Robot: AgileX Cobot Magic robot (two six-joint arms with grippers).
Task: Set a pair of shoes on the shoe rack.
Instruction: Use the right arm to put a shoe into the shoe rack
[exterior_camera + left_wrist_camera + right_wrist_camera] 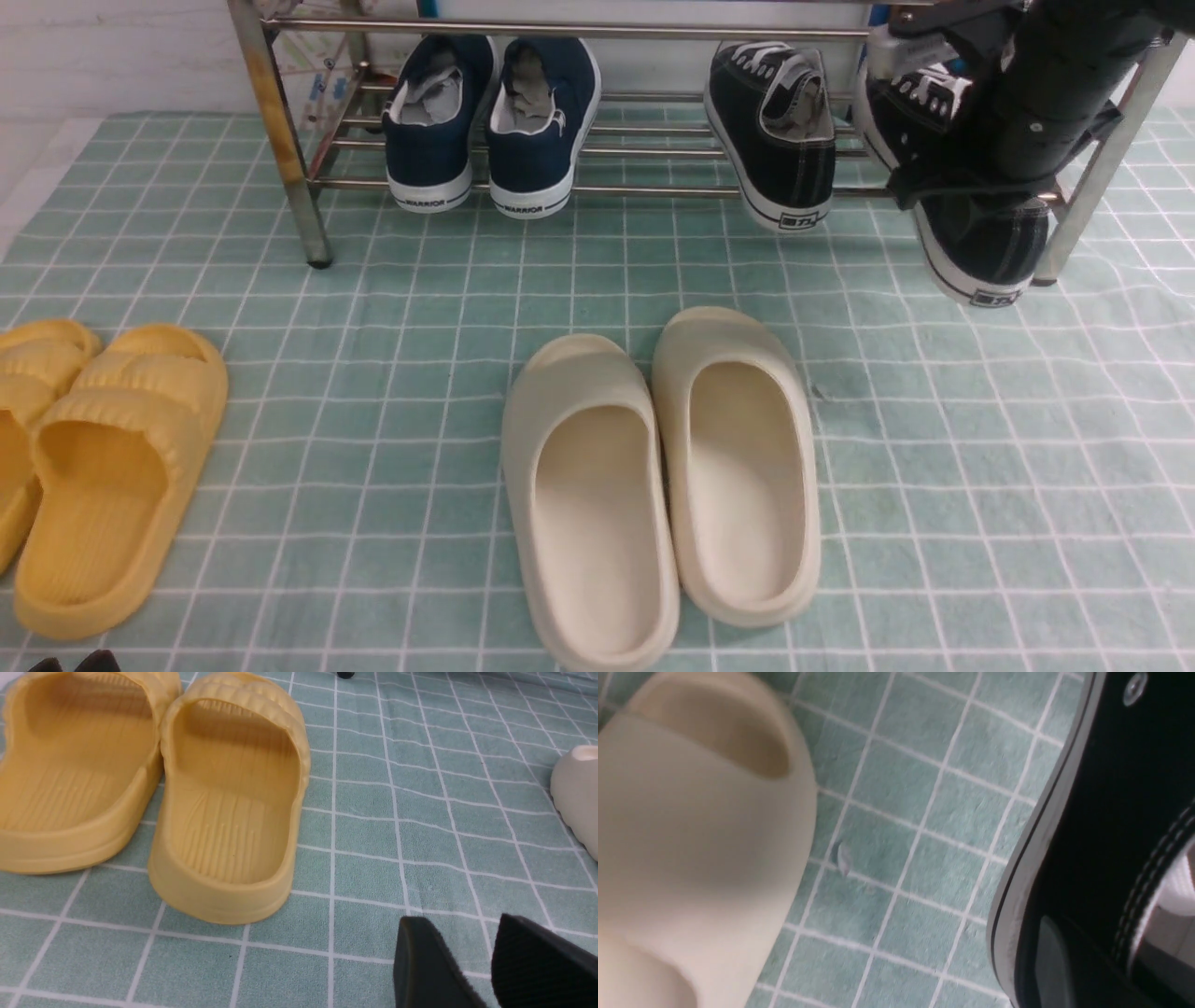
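- Sneakers of the black pair are both at the right half of the shoe rack (579, 30). The first black sneaker (780, 140) lies on the lower bars, toe in, with its heel jutting past the front bar.
- The second black sneaker (985, 247) is at the rack's right end. It is tilted, with the laces up among the bars and the heel hanging low in front of the right leg (whether it rests on a bar is hidden by the arm).
- The right gripper (971, 182) is clamped on that second sneaker, with its jaws nearly together on the shoe's side.
- Navy sneakers (490, 121) stand side by side on the same lower bars, toward the rack's left.
- Cream slides (663, 485) lie together on the green checked cloth (980, 485), in front of the rack's middle.
- Yellow slides (229, 807) sit well to the left of the cream slides.
- The left gripper (460, 926) hangs low over the cloth near the yellow slides, with its jaws apart and empty.
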